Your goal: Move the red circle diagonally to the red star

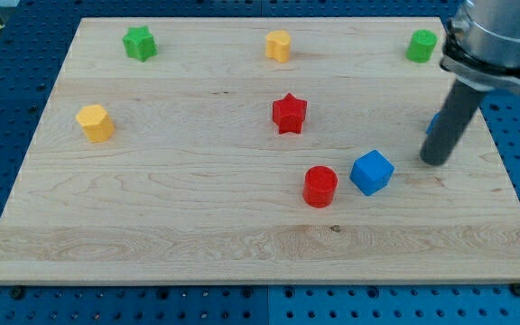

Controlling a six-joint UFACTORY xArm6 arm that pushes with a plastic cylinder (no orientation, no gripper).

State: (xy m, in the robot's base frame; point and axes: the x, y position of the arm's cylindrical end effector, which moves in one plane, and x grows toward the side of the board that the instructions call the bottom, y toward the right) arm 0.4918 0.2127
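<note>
The red circle (320, 186) lies on the wooden board (152, 217), right of the middle and toward the view's bottom. The red star (289, 114) lies above it and a little to the left, near the board's centre. My tip (435, 162) rests on the board at the view's right, well to the right of the red circle. A blue cube (372, 171) lies between my tip and the red circle, close beside the circle.
A green star (139, 42) lies at the top left, a yellow block (278, 45) at the top middle, a green block (422, 45) at the top right. A yellow block (95, 123) lies at the left. A blue block (432, 124) shows partly behind the rod.
</note>
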